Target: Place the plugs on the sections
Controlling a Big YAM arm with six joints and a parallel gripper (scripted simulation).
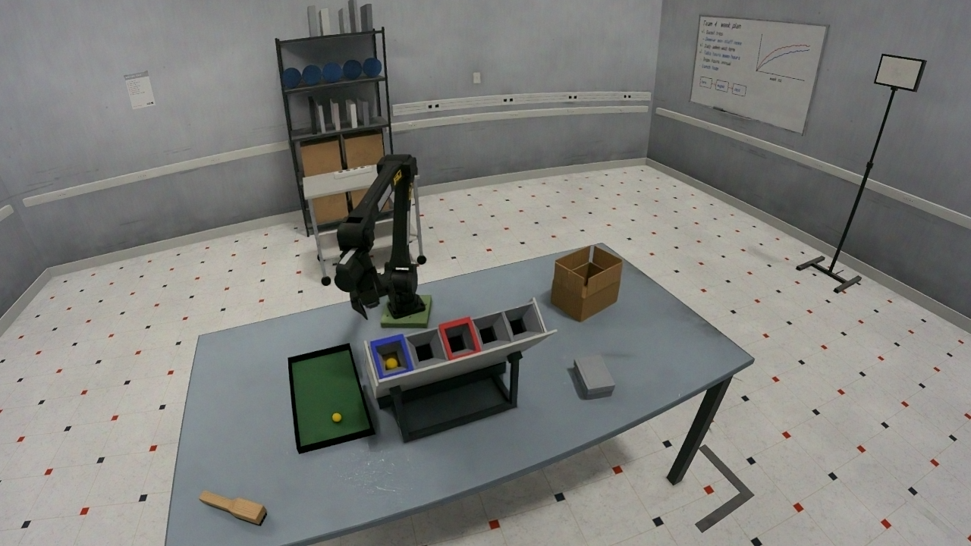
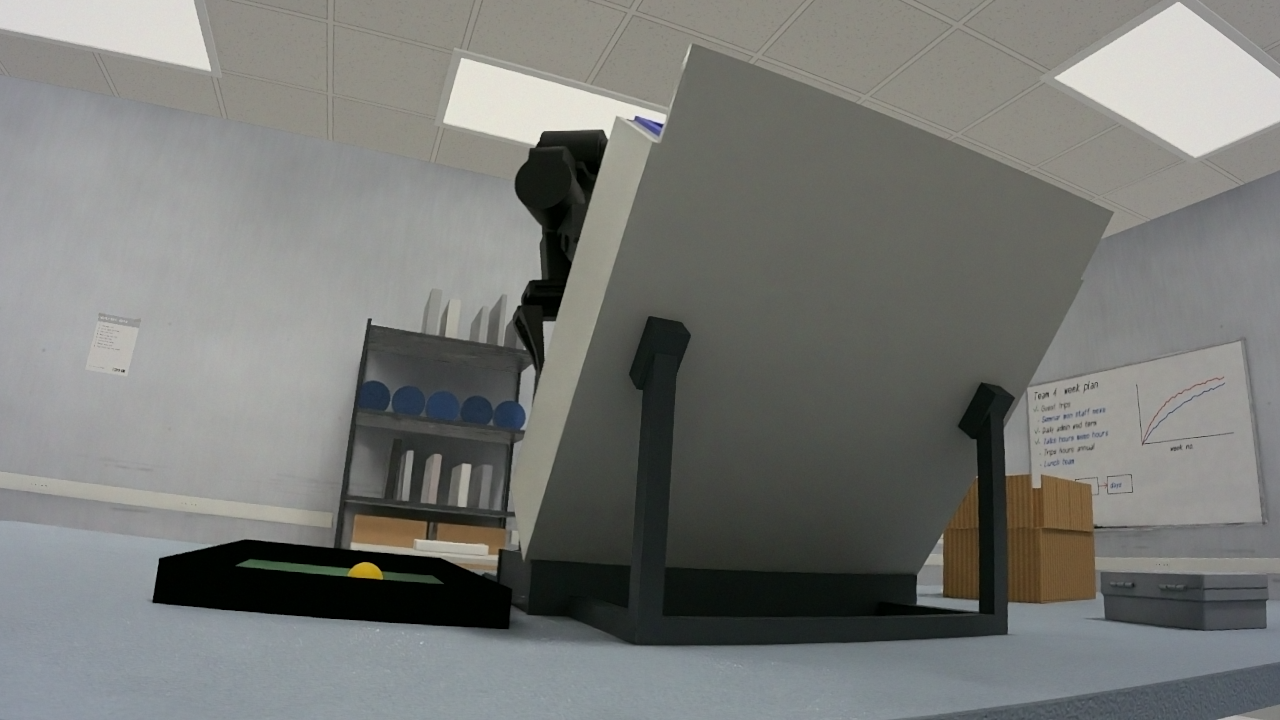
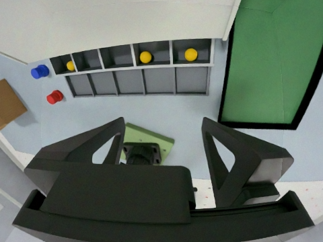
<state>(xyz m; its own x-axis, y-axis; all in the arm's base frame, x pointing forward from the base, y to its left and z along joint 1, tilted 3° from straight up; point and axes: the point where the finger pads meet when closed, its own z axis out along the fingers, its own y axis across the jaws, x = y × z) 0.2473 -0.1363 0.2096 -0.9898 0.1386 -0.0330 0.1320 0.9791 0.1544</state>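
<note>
In the wrist view a row of several sections [image 3: 134, 70] lies under the white cover's edge, each with a flat front part. Yellow marbles sit in the two sections nearest the green tray [image 3: 190, 54] [image 3: 145, 56] and in the far-left section [image 3: 70, 65]. The blue plug [image 3: 40, 71] and the red plug [image 3: 54, 97] stand on the table left of the row. My gripper [image 3: 163, 122] is open and empty, above the table behind the row, near the arm's base [image 1: 406, 311]. The blue-banded funnel [image 1: 391, 355] holds a marble [image 1: 391, 363]. The red-banded funnel [image 1: 459, 337] looks empty.
The green tray [image 1: 328, 396] holds one marble [image 1: 336, 417], left of the funnel stand. A cardboard box [image 1: 585, 281] and a grey box [image 1: 593, 377] stand on the right. A wooden brush [image 1: 232, 507] lies at the front left. The cover [image 2: 805, 340] hides the pipes.
</note>
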